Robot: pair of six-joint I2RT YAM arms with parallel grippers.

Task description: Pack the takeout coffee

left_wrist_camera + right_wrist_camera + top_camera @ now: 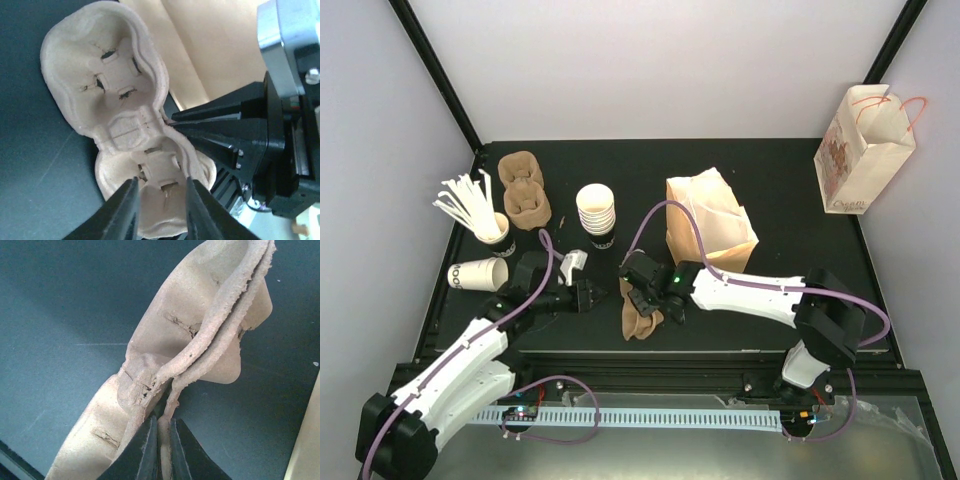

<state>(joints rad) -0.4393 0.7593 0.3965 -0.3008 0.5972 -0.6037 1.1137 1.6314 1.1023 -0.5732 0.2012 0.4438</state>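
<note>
My right gripper [163,421] is clamped on the thin rim of a brown pulp carrier [640,318], near its waist. The rim edge shows two layers, and the carrier is tipped up on its side over the black table [780,180]. My left gripper [161,182] has its jaws a narrow gap apart with nothing pinched. It points at the carrier's end pocket from just beside; I can't tell if it touches. The coffee cups are all well apart from both grippers. The stack of white cups [596,210] stands upright behind the left gripper. One cup on its side [480,274] is at the left edge. An upright cup [498,232] full of white sticks [465,200] is just behind it. Spare carriers [525,190] are at back left. A brown bag [710,220] stands open behind my right arm, and a white bag [865,150] stands far right.
</note>
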